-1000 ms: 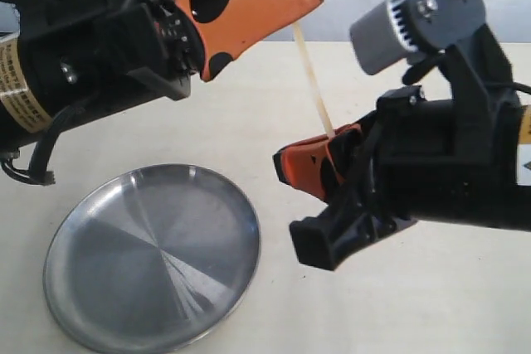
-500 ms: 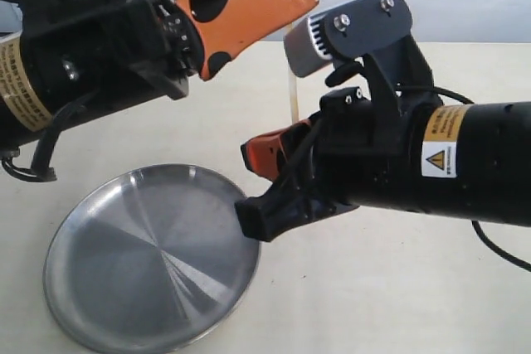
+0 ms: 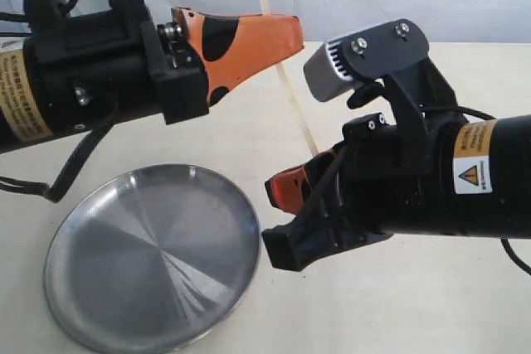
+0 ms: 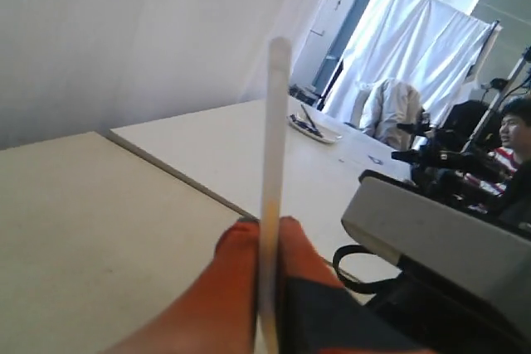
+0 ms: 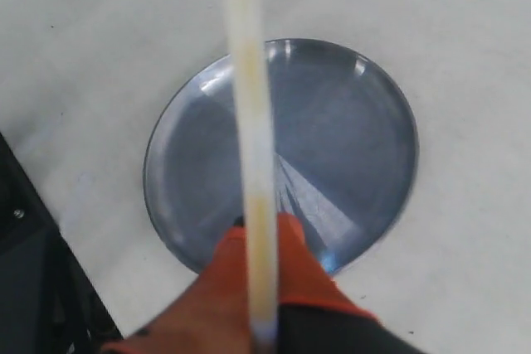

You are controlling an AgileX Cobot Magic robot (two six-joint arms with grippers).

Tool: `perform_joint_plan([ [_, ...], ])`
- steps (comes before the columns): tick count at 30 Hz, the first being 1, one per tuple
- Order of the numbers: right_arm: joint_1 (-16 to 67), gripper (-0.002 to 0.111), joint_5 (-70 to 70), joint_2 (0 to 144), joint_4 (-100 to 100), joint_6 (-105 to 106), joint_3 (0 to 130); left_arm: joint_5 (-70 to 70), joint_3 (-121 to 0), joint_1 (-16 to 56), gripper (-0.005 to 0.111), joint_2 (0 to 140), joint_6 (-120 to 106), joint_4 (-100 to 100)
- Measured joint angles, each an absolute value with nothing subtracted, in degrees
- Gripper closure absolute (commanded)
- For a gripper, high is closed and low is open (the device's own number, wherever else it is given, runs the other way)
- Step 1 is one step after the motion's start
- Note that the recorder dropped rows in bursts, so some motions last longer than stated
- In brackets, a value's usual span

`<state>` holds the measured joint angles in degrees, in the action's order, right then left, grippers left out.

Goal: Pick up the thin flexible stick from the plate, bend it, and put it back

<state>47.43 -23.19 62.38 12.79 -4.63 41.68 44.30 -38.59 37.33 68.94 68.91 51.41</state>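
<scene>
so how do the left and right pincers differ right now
The left pincer sits higher, gripping the thin flexible stick at its upper part; the right pincer sits lower, nearer the plate, gripping its lower end. In the exterior view the left points rightward, the right leftward. Both are orange-fingered and shut on the stick.

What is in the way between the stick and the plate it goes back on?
Nothing that I can see. The thin flexible stick is pinched by the left gripper and the right gripper, up off the table. The plate lies lower down with nothing in it, and only open air shows between them.
</scene>
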Motion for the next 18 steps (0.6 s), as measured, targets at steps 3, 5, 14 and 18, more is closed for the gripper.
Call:
perform_joint_plan([
  [3, 47.4, 0.108, -21.4, 62.3, 11.9, -5.0, 41.9, 40.4, -38.4, 37.6, 0.106, 65.2, 66.6, 52.2],
  [5, 47.4, 0.108, -19.7, 62.2, 10.8, -5.6, 42.0, 37.0, -38.1, 37.8, 0.106, 62.3, 66.1, 52.6],
  [14, 47.7, 0.108, -12.4, 65.1, 7.4, -7.8, 43.0, 19.2, -37.5, 38.1, 0.106, 50.0, 67.9, 58.3],
  [18, 48.1, 0.108, -10.5, 66.8, 7.2, -7.8, 43.2, 14.5, -37.1, 38.1, 0.106, 45.9, 68.6, 58.3],
])
